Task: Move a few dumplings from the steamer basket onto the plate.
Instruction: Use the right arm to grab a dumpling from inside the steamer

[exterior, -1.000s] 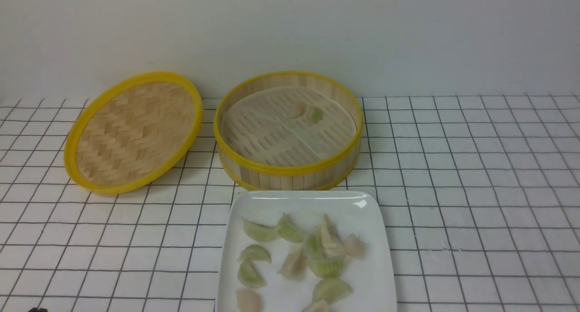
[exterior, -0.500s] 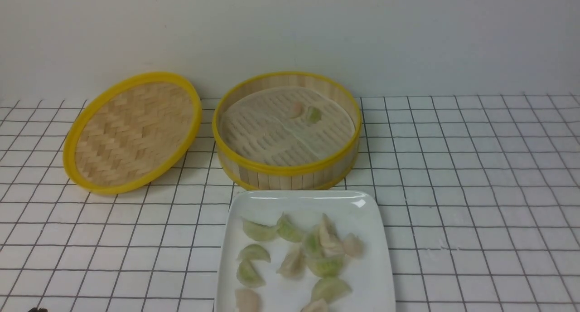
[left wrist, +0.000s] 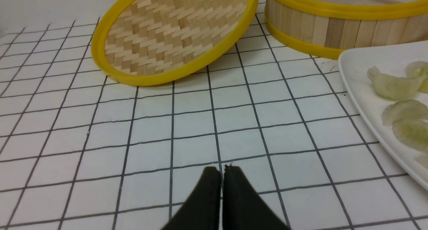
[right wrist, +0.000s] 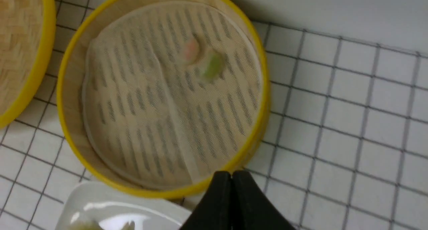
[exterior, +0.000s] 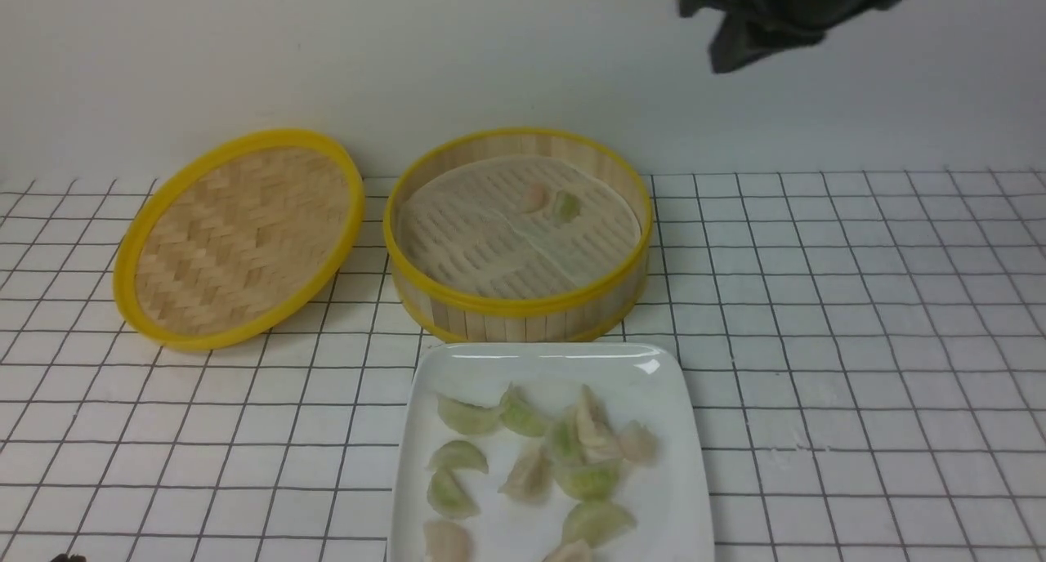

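The steamer basket (exterior: pixel 523 305) stands at the back centre and holds one pinkish dumpling (exterior: pixel 535 196) and one green dumpling (exterior: pixel 565 207) on its white liner. The white plate (exterior: pixel 539 358) lies just in front of it with several green and pinkish dumplings (exterior: pixel 572 448). My right gripper (right wrist: pixel 231 173) is shut and empty, high above the basket's near rim (right wrist: pixel 140 190); the two dumplings (right wrist: pixel 211 65) show below it. A dark blurred part of the right arm (exterior: pixel 784 15) shows at the top right. My left gripper (left wrist: pixel 221 168) is shut and empty, low over the table left of the plate (left wrist: pixel 354 73).
The shallow woven lid (exterior: pixel 237 235) leans tilted left of the basket and also shows in the left wrist view (left wrist: pixel 174 36). A white wall rises close behind the basket. The gridded tablecloth (exterior: pixel 858 341) stretches right of the plate.
A dark part of the right arm has come into the front view at the top right. Basket, lid, plate and dumplings have not moved.
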